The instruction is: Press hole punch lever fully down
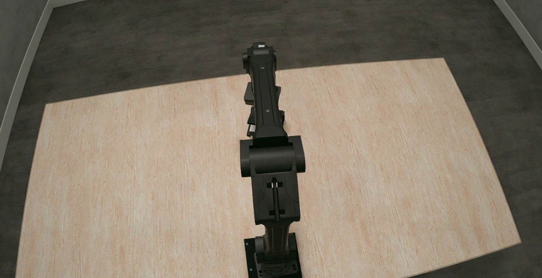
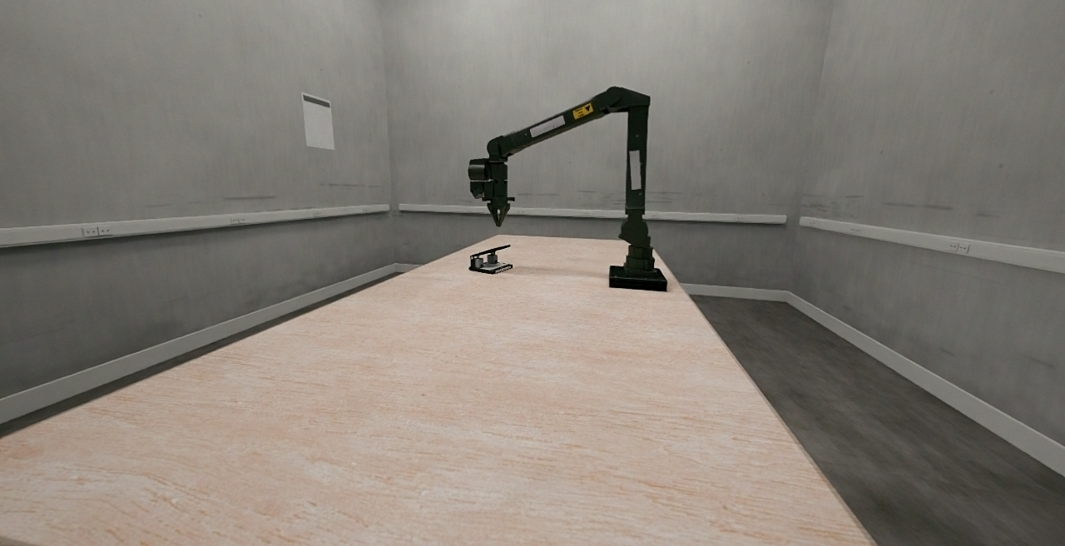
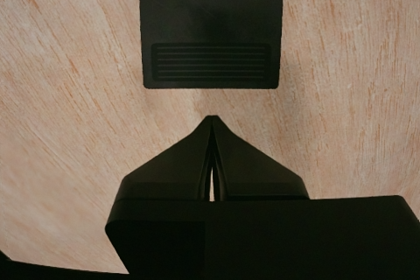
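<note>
Top view: hole punch (image 1: 248, 93) on wooden table (image 1: 132, 154), mostly hidden beneath arm (image 1: 265, 98); exact outline hard to judge.

Exterior view: gripper (image 2: 498, 219) pointed down, well above hole punch (image 2: 489, 260), lever (image 2: 492, 251) raised at a tilt. No contact.

Wrist view: fingers clenched to a point, holding nothing. Lever's ribbed black plate (image 3: 210, 24) ahead of fingertips, apart from them.

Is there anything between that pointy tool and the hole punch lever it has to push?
Nothing visible. The tool, shut and holding nothing, hangs in open air above the hole punch; the raised lever lies uncovered just ahead of its tips.
</note>
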You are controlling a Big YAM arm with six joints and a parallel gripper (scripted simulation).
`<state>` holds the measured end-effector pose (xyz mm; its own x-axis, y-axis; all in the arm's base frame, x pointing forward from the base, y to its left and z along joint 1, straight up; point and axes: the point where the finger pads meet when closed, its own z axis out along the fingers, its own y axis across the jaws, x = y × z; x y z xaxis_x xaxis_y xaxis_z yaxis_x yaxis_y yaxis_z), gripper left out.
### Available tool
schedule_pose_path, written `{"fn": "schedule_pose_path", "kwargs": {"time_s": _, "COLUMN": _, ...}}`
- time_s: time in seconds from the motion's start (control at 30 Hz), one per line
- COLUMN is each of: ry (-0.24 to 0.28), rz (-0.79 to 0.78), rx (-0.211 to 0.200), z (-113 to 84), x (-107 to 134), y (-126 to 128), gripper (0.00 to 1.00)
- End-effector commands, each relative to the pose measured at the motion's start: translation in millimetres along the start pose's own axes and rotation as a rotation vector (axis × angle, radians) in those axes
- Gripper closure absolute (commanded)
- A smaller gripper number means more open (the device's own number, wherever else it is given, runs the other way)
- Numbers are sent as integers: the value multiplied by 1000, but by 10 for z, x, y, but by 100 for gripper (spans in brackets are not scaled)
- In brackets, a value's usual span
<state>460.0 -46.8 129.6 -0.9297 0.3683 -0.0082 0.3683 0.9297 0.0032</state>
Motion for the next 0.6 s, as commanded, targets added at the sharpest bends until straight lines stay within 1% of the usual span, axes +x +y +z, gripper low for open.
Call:
{"fn": "schedule_pose_path", "kwargs": {"time_s": 0.0, "ry": -10, "rz": -18, "rx": -6, "z": 42, "x": -36, "y": 62, "gripper": 100}}
{"fn": "schedule_pose_path", "kwargs": {"time_s": 0.57, "ry": 4, "rz": -13, "rx": -2, "z": 310, "x": 22, "y": 64, "gripper": 100}}
